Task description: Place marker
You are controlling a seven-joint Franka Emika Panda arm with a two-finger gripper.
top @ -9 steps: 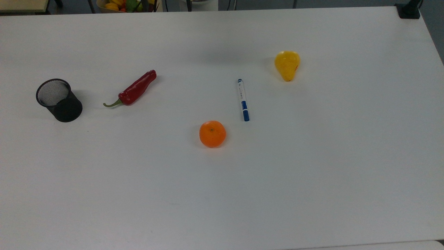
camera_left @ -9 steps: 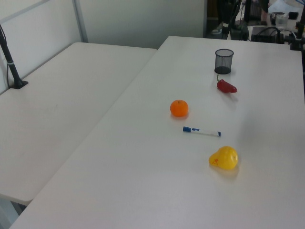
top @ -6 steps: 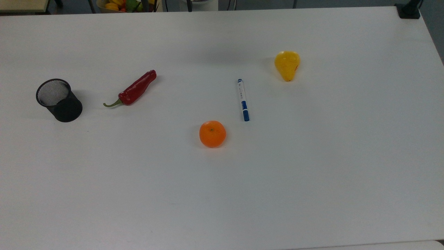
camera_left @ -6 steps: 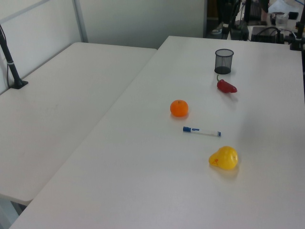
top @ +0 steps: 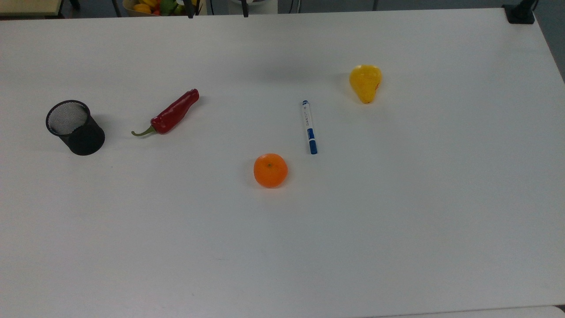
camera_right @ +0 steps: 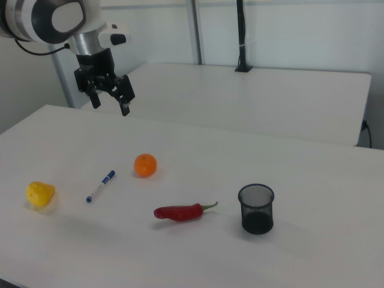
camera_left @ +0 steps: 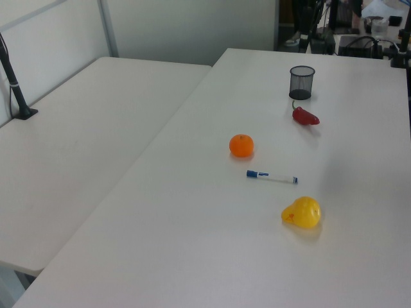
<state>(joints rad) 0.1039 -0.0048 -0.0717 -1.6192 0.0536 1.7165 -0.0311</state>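
Jaws spread wide and empty on the gripper [camera_right: 110,100], held high above the white worktop [camera_right: 312,198] in the right view, well apart from the marker [camera_right: 100,186]. Top view: marker [top: 309,127] lies flat between orange [top: 270,170] and yellow pear [top: 365,83]; red chilli [top: 170,114] and black mesh cup [top: 75,127] toward the top view's left. Left view: marker [camera_left: 271,177] between orange [camera_left: 241,145] and pear [camera_left: 302,212].
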